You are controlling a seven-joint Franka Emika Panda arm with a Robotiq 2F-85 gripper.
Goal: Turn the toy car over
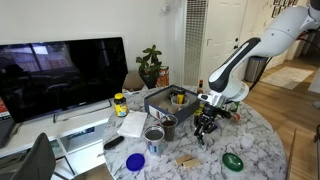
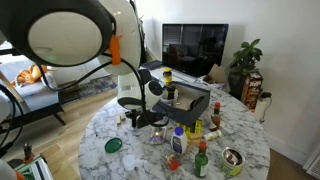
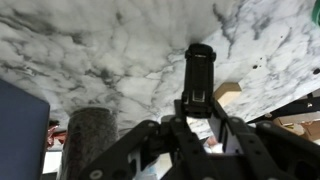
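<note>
A white Franka arm (image 1: 250,50) with dark joints wears an orange band (image 2: 116,48) above its black linkage gripper (image 1: 206,126).

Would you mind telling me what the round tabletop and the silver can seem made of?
The round white tabletop looks like marble or marble-look laminate: grey veining. The silver cylindrical can seems bare metal: shiny grey wall.

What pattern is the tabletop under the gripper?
The tabletop is white marble with grey veining; clearest in the wrist view.

Tin can (image 1: 154,136) and green lid (image 1: 233,161) rest on marble table (image 1: 265,140).
</note>
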